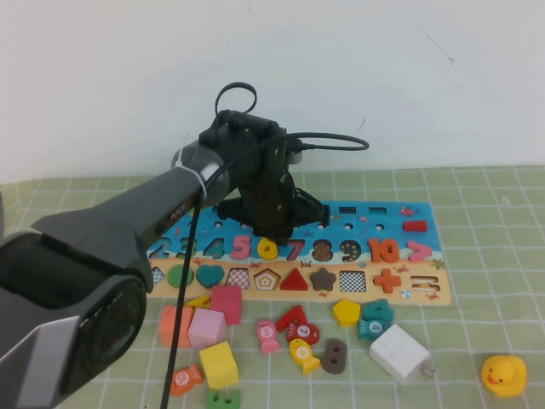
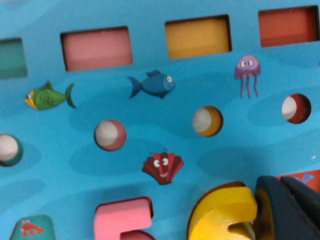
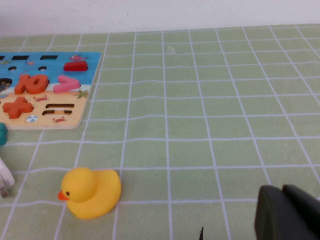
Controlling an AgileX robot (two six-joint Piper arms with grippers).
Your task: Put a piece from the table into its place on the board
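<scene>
The yellow six [image 1: 268, 248] sits in its slot on the board [image 1: 426, 294], mid-table toward the far edge, with the left pincer [image 1: 271, 234] low over it, closed, though whether it grips anything is unclear, while the right pincer [image 3: 290, 215] idles near the table's right edge, closed and empty.

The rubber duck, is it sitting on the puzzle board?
No, the duck sits on the green cloth, off the board.

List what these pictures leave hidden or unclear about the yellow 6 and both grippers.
- Left gripper, high view: over the board; its own body hides the fingertips.
- Yellow 6, left wrist view: cut by the frame edge, so its seating is unclear.
- Right gripper, right wrist view: only one dark corner shows, at the lower right.
</scene>
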